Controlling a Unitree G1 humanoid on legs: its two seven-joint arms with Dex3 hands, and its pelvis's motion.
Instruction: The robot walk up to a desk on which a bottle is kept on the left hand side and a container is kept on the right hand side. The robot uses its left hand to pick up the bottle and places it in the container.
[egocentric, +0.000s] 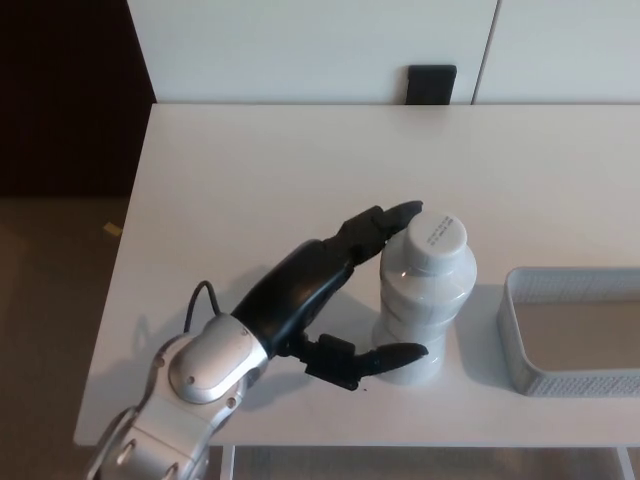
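Observation:
A white plastic bottle with a white cap stands upright near the front edge of the white desk. My left hand is open and right beside it on its left. The upper fingers reach past the bottle's shoulder at the far side, and the thumb lies at its base on the near side. The fingers bracket the bottle without closing on it. A light grey mesh container sits to the right of the bottle. My right hand does not show.
A small black object stands behind the desk's far edge against the white wall. The desk's left edge drops to a brown floor. The container runs out of the picture at the right.

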